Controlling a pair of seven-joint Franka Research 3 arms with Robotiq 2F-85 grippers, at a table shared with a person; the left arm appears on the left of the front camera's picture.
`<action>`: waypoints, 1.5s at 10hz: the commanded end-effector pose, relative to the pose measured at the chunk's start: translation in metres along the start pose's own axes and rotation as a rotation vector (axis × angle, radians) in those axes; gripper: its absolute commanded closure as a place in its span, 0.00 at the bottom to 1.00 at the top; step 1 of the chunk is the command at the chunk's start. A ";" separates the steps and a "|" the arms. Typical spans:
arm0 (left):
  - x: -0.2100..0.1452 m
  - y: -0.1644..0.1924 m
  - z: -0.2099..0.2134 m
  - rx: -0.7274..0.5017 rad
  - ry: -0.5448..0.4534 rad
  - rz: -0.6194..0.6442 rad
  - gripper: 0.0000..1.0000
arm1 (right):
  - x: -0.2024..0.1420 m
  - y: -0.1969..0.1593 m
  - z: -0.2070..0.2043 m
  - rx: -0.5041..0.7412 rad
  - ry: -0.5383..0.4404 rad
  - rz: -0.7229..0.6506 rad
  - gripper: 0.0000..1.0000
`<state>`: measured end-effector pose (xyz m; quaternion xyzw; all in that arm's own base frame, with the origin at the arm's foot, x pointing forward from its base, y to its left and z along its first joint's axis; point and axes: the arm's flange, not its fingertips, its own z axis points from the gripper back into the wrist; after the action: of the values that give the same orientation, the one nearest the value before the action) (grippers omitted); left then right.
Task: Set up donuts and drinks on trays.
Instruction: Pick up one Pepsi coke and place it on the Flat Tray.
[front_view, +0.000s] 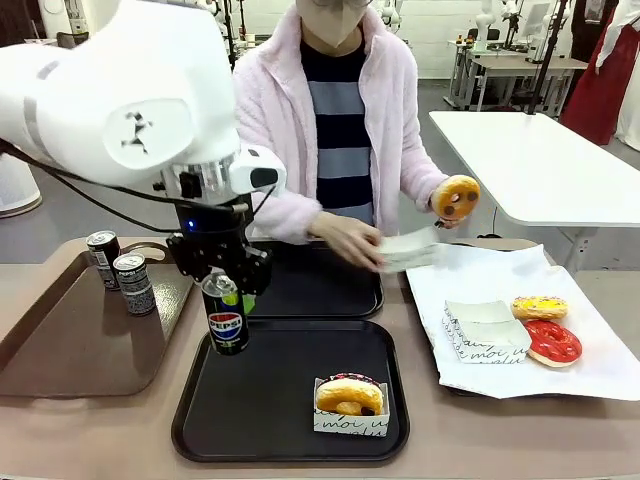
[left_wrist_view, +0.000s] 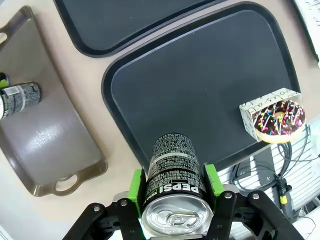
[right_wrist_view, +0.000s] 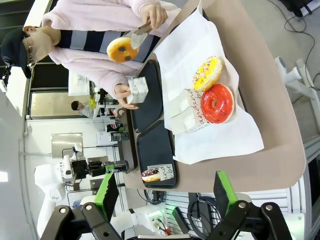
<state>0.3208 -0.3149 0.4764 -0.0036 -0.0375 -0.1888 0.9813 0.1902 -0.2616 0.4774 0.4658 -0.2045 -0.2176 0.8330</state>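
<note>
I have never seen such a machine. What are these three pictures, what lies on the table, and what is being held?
Two robot arms share a table with a person. One picture looks across the table; the other two come from cameras on each wrist. The left gripper is shut on a Pepsi can over the near black tray, which bears a chocolate donut. The right gripper is open. Two cans stand on the brown tray. The person holds up a yellow donut.

1. The left arm is big, round and white, with a small black mark.
2. The left claw and right claw are black with green pads.
3. The person wears a fluffy pink jacket and a striped top.
</note>
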 end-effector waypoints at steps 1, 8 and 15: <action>-0.005 -0.019 -0.020 0.047 -0.077 0.030 0.42 | -0.001 -0.002 0.001 0.005 0.007 0.002 0.00; 0.000 -0.031 -0.068 0.020 -0.102 0.046 0.42 | -0.001 -0.002 0.001 0.005 0.007 0.002 0.00; 0.001 -0.034 -0.087 0.025 -0.072 0.030 0.42 | -0.001 -0.002 0.001 0.005 0.007 0.002 0.00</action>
<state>0.3189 -0.3430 0.3919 -0.0038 -0.0574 -0.1876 0.9806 0.1902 -0.2616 0.4774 0.4658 -0.2045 -0.2176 0.8330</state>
